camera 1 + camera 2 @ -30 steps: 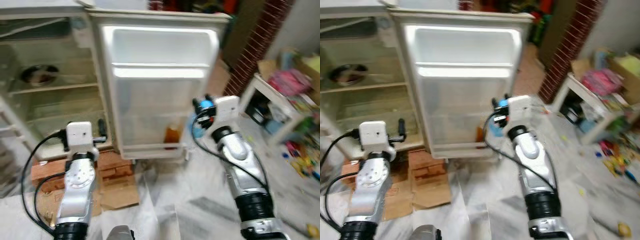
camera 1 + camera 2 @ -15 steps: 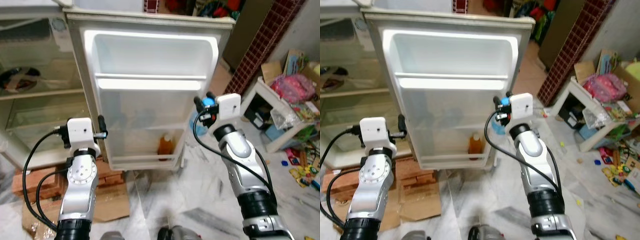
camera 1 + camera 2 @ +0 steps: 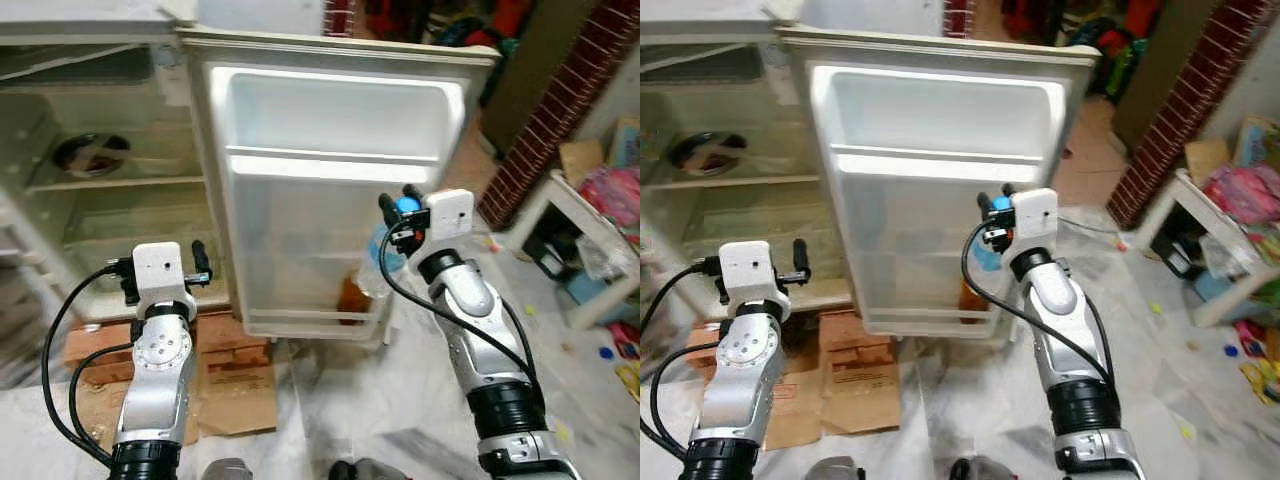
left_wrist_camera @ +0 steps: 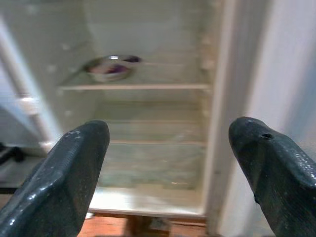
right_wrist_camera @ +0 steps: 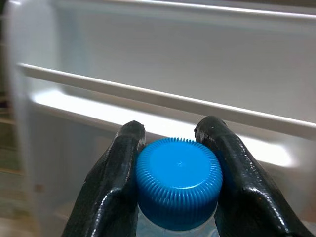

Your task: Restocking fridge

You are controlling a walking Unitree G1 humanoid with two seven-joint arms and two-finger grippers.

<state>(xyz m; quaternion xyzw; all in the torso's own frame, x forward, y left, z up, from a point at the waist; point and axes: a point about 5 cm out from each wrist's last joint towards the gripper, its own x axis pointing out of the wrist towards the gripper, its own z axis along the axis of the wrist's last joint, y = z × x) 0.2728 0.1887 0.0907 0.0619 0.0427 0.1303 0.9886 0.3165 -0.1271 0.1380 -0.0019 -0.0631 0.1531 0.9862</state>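
The right claw (image 3: 398, 212) is clamped on the blue cap (image 5: 178, 183) of a clear water bottle (image 3: 378, 268), its two black fingers (image 5: 111, 192) pressed to either side of the cap, so the bottle hangs below the claw with its long axis upright. The bottle sits just in front of the open fridge door (image 3: 335, 200), level with the space between the door's middle rail and its bottom door shelf (image 3: 310, 318), where an amber bottle (image 3: 352, 297) already stands. The relation that matters for the coming move is this: the door shelf lies ahead of and below the held bottle, toward the robot's left, so the right arm, clearly the nearer one, would likely have to carry the bottle forward over the shelf's lip and lower it beside the amber bottle. The left claw (image 4: 168, 163) is spread wide and holds nothing; it faces the open fridge interior (image 3: 100, 200), where a metal bowl (image 4: 109, 66) rests on an upper shelf, well apart from the water bottle.
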